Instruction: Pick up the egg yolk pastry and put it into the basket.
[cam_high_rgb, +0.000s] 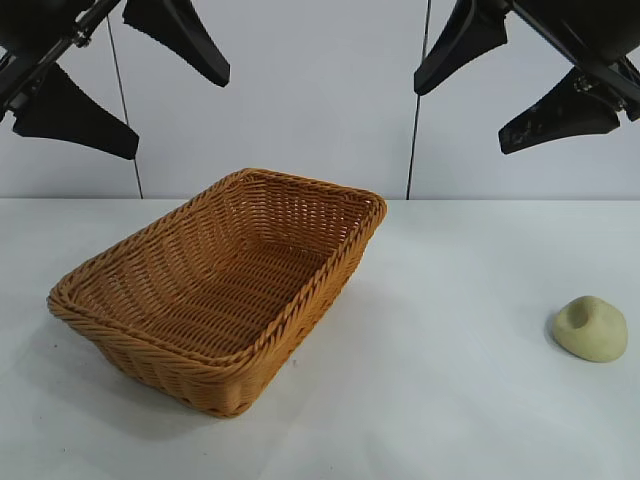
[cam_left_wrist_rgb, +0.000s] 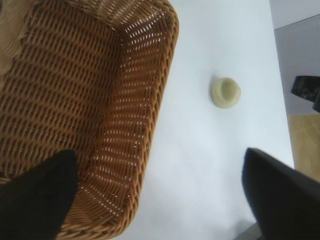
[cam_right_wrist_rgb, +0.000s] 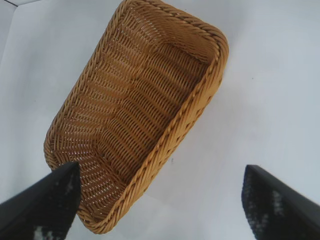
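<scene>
You have an orange-brown woven basket (cam_high_rgb: 225, 290), a pale yellow-beige egg yolk pastry (cam_high_rgb: 590, 328), a plain white table (cam_high_rgb: 450, 400) and black fingers (cam_high_rgb: 180, 35)

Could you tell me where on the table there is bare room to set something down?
The widest bare patch lies between the basket and the egg yolk pastry. The strip in front of both is bare too. The basket fills the left side. The left end effector and right end effector hang open above.
</scene>
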